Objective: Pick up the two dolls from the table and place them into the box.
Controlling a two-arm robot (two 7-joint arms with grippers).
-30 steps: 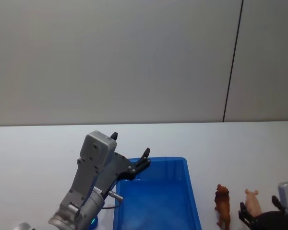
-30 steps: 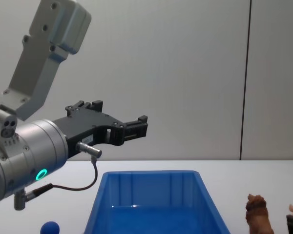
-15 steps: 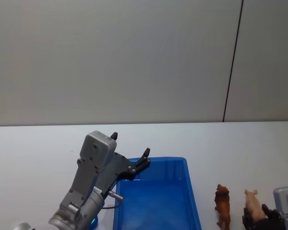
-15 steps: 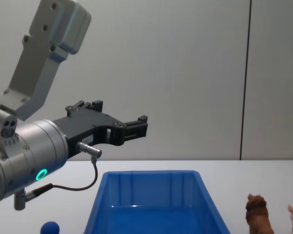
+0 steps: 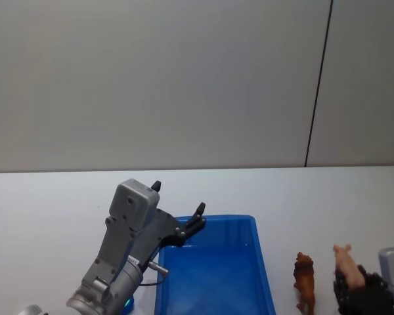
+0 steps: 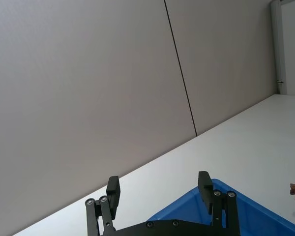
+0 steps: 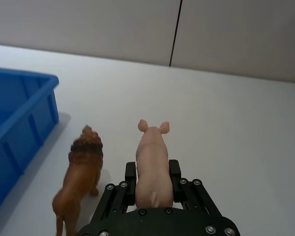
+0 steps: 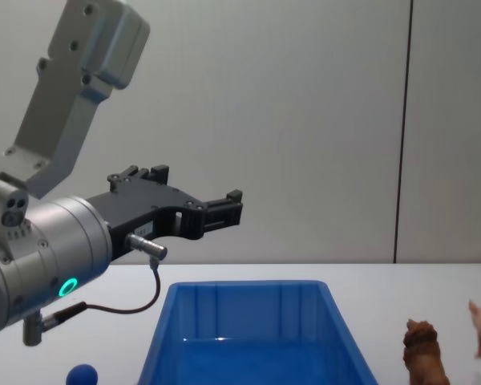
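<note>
Head view: the right gripper [image 5: 356,292] is clamping the pale pink doll [image 5: 345,261] at the white table's [image 5: 52,197] near right, just beside the standing shaggy reddish-brown doll [image 5: 305,282]. The blue box [image 5: 249,220] is showing its bare floor.

Right wrist view: both fingers are pinching the pink doll's flanks.

Left wrist view: the left gripper [image 6: 159,186] is hanging wide open over the box's corner.

Table [image 5: 328,190]: plain white top, spans left to right, far edge meets the wall. Wall [image 5: 151,79]: flat grey panels, one thin dark vertical seam [image 5: 318,85] right of centre. Small blue rounded object [image 8: 82,374] at near left (can't tell what it is). Pale door frame [image 6: 277,44] further along the wall, past the seam.
</note>
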